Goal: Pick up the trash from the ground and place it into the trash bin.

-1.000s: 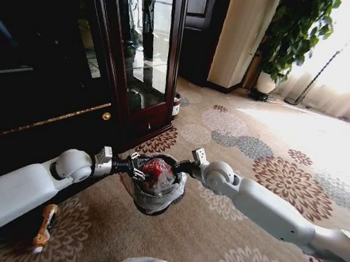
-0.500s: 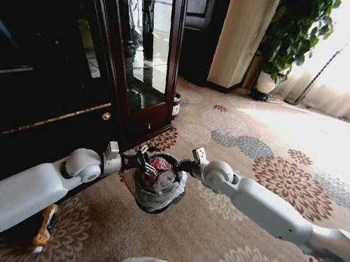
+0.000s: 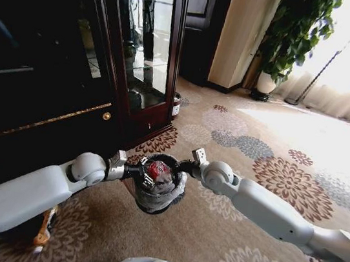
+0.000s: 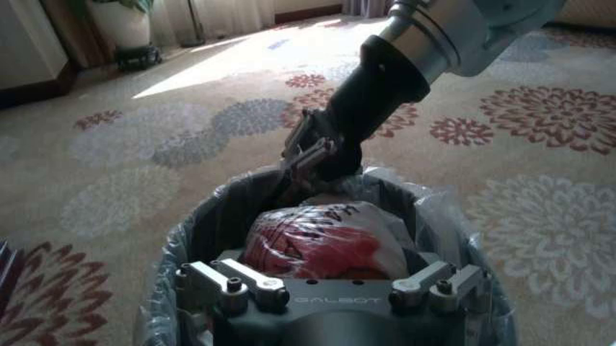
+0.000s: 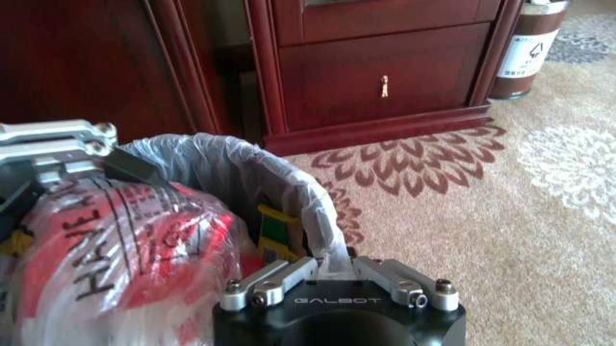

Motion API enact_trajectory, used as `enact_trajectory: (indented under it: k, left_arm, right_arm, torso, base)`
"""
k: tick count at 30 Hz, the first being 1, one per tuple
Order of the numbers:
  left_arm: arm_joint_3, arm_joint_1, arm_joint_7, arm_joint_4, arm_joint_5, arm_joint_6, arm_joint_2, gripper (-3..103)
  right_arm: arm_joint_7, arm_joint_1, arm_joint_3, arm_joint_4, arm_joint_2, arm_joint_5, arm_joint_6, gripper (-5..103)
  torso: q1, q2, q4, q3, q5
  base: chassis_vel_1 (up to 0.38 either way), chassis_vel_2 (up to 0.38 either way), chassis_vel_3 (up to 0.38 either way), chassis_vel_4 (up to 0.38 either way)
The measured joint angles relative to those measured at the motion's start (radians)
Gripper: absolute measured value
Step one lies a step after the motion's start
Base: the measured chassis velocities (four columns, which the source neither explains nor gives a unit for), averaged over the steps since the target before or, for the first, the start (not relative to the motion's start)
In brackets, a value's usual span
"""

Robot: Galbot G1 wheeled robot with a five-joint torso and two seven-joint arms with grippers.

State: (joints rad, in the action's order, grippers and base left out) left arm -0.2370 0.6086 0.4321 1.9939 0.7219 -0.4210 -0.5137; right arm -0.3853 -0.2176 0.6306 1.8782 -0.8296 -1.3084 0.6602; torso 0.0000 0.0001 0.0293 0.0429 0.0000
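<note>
The trash bin [image 3: 157, 190] is held up off the flowered carpet [image 3: 272, 184], out in front of the robot and close to the dark wooden cabinet [image 3: 71, 77]. Its rim is pinched by the right gripper [image 5: 332, 270], whose jaws are closed on the bin wall and the translucent liner [image 5: 241, 166] folded over it.

Inside the bin, the red-and-white plastic bag [image 4: 318, 241] is seen, bulging up to rim level. The left gripper [image 4: 332, 285] is poised directly over it with its fingers spread apart, nothing clamped between them. The bag appears to be lying free in the bin. A green wrapper [image 5: 274, 231] is glimpsed wedged between the bag and the liner.

The bag is judged to be light, soft and crinkly: it can be squashed easily and will probably spring back up, so it may ride above the rim unless pushed down. Any hold on it is best taken on a gathered fold at the top, since smooth film is likely to slip. The bin itself seems light but is carried by one edge only, so a tilt is a risk.

An orange-topped piece [image 3: 42, 233] is seen on the floor beneath the left arm, not yet collected.
</note>
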Motion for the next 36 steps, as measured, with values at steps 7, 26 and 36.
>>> enact_trajectory:
  k: [7,26,36]
  left_arm:
    - [-0.132,-0.114,0.018,-0.062,-0.014,-0.019,-0.052,100]
    - [-0.121,-0.144,0.007,-0.111,-0.009,0.003,-0.082,100]
    - [-0.016,-0.127,-0.041,-0.018,0.13,0.0,-0.059,100]
  right_arm:
    - [-0.001,0.0,-0.005,-0.002,0.0,-0.001,-0.002,1]
    - [0.017,-0.005,-0.016,-0.017,0.004,0.009,-0.009,1]
    - [0.031,-0.009,-0.031,-0.015,0.016,0.013,-0.009,1]
  torso:
    - [0.0,0.0,-0.0002,0.0,0.0002]
    - [0.0,0.0,0.0001,0.0,0.0]
    - [0.0,0.0,0.0001,0.0,0.0002]
  base:
    - [0.0,0.0,0.0,0.0]
    - [0.0,0.0,0.0,0.0]
    - [0.0,0.0,0.0,0.0]
